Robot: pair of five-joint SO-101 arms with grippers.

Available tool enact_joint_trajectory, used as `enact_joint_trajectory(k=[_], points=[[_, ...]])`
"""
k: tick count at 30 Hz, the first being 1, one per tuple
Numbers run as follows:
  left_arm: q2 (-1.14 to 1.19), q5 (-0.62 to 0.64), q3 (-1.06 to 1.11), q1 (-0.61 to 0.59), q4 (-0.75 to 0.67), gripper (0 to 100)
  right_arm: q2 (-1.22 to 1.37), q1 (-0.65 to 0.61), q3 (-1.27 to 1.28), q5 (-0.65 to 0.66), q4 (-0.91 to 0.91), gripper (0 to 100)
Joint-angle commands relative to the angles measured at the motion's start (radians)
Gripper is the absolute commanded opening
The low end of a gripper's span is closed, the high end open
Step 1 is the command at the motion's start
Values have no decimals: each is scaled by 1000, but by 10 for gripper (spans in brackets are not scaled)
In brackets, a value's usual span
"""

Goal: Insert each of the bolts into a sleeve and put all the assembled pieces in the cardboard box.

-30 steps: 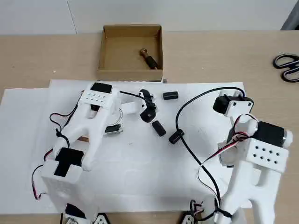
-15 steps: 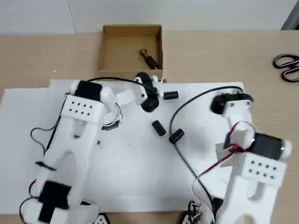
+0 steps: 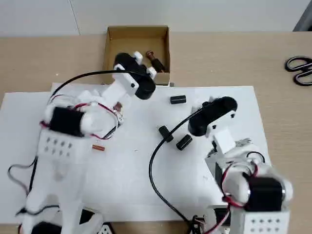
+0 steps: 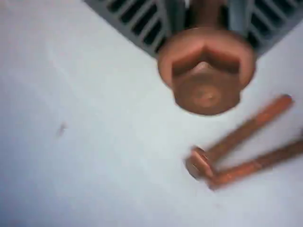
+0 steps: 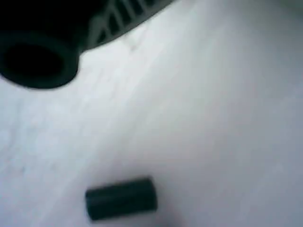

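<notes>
The left jaws were pressed onto a copper bolt (image 4: 206,75), pinching its shank so that the hexagonal head stood clear of them. How much shank stood free beyond the pinch could not be told. The right jaws pinched a black sleeve (image 5: 38,61), its open bore turned toward the wrist camera.

Both arms hung over the white sheet (image 3: 146,185) spread on the bench (image 3: 219,53), on the robot's side of the cardboard box (image 3: 138,32). The left arm (image 3: 63,131) was close to the box's front wall and the right arm (image 3: 229,146) farther from it. One assembled piece (image 3: 155,60) lay inside the box. Three loose sleeves (image 3: 178,100) lay on the sheet a little in front of the box, and two spare bolts (image 4: 236,142) lay beneath the left jaws.

The step in hand looked to be mating the held bolt with the held sleeve. Done well, the shank's tip would be brought level with the bore and the two axes lined up before any push. The push would then run straight along that axis, with both pinches kept firm so neither part twisted. A tilted approach would likely jam the tip on the sleeve's rim or lever the sleeve loose.
</notes>
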Motion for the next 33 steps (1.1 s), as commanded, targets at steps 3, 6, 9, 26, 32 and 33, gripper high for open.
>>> enact_joint_trajectory(k=[3, 6, 9, 26, 32, 33], points=[[-256, 169, 110, 5, -199, 6, -96, -21, 118, -9, -222, 2], [-400, 328, 259, 3, -308, 6, -189, -47, 230, -64, -335, 2], [-551, 443, 435, 5, -423, 6, -302, -87, 345, -183, -429, 2], [-1295, 928, 1173, 6, -916, 6, -688, -409, 890, -256, -765, 2], [-1320, 1054, 1214, 6, -928, 6, -688, -532, 994, -255, -858, 2], [-1320, 1085, 1213, 6, -937, 6, -688, -549, 1008, -255, -874, 2]])
